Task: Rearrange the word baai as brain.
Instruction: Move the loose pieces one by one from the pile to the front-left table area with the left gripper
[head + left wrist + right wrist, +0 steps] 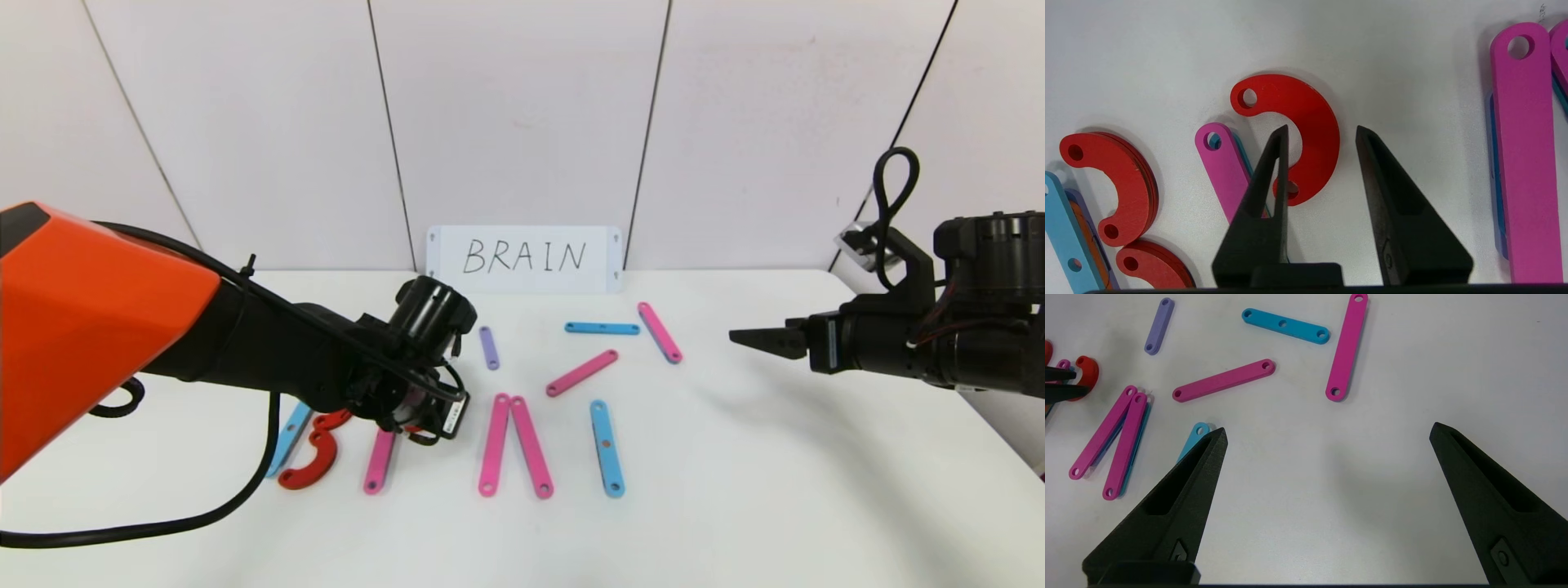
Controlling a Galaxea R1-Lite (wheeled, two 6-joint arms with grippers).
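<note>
Jaws: your left gripper (1321,132) stands spread astride the red C-shaped curve (1310,122) lying on the table (1167,49) | right gripper (1329,430) spread wide, well apart, hovering.

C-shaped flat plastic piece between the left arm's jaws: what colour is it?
Red. The C-shaped flat plastic piece shows best in the left wrist view, lying on the white table.
</note>
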